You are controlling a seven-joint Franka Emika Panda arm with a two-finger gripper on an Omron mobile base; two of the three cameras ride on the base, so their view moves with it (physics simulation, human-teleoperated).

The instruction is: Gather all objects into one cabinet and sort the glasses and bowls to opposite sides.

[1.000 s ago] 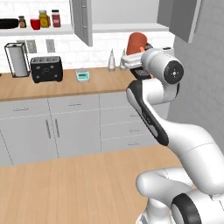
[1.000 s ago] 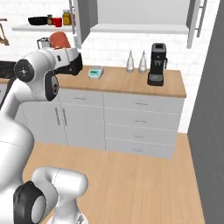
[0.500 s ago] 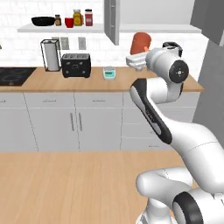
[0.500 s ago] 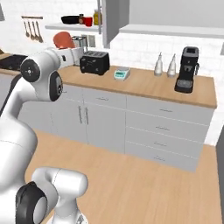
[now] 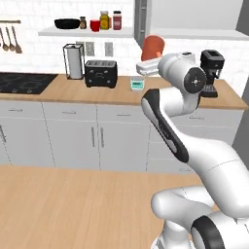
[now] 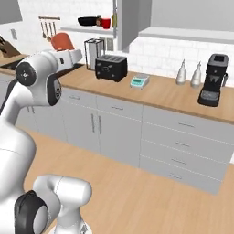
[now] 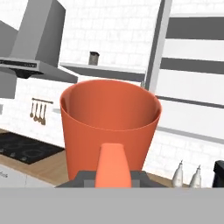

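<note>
A salmon-orange cup [image 5: 152, 47] is held upright above the counter, with my gripper [image 5: 151, 59] shut on it. From the right the same cup [image 6: 61, 42] sits over the gripper [image 6: 67, 54]. In the hand view the cup [image 7: 109, 124] is close in front of the gripper [image 7: 113, 175]. On the cabinet's white shelf board [image 5: 87, 32], left of the dark grey door panel [image 5: 141, 19], stand the black bowl [image 5: 67, 23], small dark jar [image 5: 83, 22], red cup [image 5: 95, 25], yellow jar [image 5: 104, 20] and red jar [image 5: 116, 20].
On the wooden counter [image 5: 58, 92] are a paper towel roll [image 5: 74, 61], toaster [image 5: 100, 73], small scale [image 5: 137, 84], coffee machine [image 6: 213, 80] and two white bottles [image 6: 182, 72]. A black hob [image 5: 22, 81] lies at the left, utensils [image 5: 9, 40] hang above it.
The whole picture has shifted: the base has turned to the left, so the shelf and toaster stand nearer the middle. The cup stays in the gripper.
</note>
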